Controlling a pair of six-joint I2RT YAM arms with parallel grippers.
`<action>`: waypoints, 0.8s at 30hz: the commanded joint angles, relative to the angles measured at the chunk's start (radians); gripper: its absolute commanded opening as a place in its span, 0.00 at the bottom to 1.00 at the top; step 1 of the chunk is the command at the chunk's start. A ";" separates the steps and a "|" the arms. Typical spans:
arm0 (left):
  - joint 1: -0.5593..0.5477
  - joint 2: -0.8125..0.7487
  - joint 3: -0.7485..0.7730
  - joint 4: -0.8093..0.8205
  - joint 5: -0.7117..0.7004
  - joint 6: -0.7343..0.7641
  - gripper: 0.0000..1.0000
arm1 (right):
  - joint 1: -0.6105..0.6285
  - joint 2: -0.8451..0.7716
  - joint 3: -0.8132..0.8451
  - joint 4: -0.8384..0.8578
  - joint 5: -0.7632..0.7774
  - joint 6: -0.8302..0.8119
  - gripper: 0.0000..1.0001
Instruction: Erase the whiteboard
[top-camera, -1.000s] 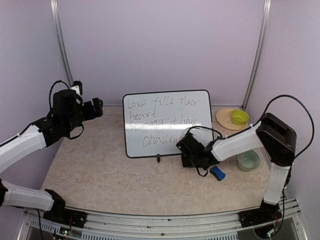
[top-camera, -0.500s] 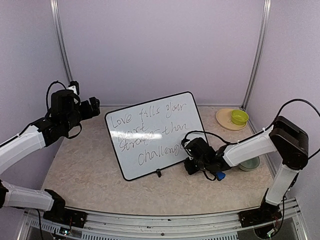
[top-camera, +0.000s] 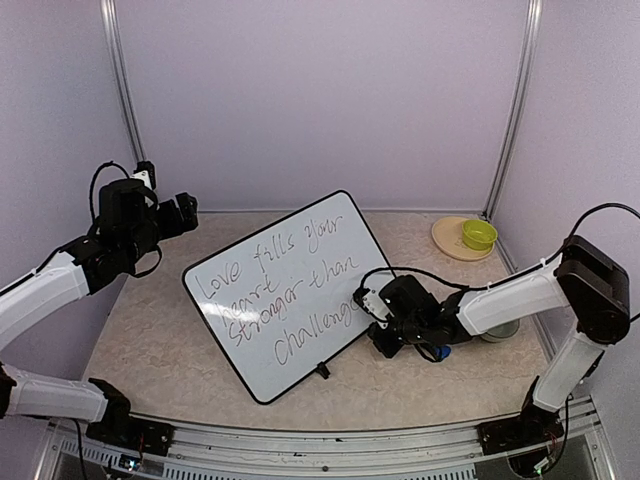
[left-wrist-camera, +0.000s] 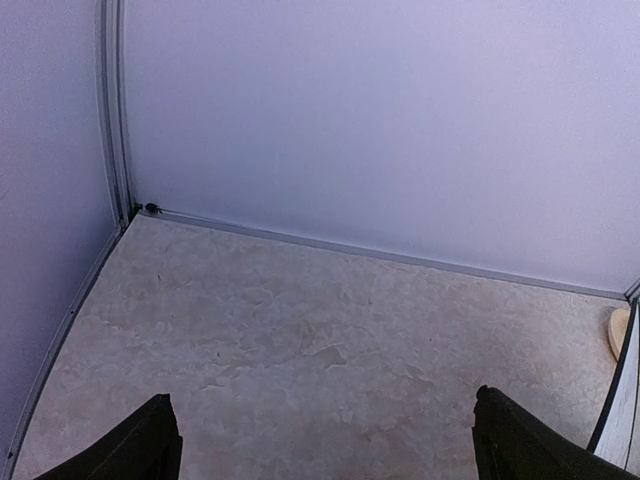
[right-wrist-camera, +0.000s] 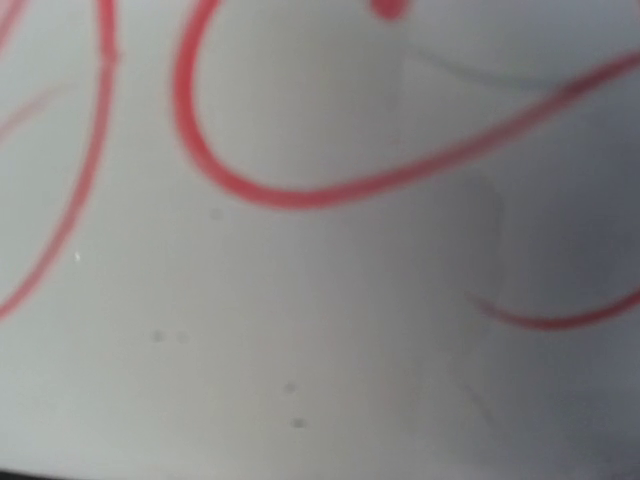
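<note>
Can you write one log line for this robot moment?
whiteboard: askew, writing unerased | right gripper: shut, at board edge | left gripper: open, away

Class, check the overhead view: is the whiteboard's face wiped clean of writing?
No: the whiteboard carries several lines of handwriting across its face.

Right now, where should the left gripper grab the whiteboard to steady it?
Grip the whiteboard by its upper-left edge, from the left: the thin tilted board's edge is free there and nearest the open left gripper; the right gripper is at the opposite edge.
</note>
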 joint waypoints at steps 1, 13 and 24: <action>0.008 -0.019 -0.013 0.024 -0.002 -0.008 0.99 | -0.001 -0.036 -0.010 -0.039 -0.011 -0.074 0.00; 0.008 -0.031 -0.013 0.025 0.004 -0.011 0.99 | -0.003 -0.189 0.045 -0.206 -0.073 0.000 0.65; 0.010 -0.021 -0.001 0.009 0.017 -0.019 0.99 | -0.034 -0.387 0.050 -0.531 0.012 0.241 0.74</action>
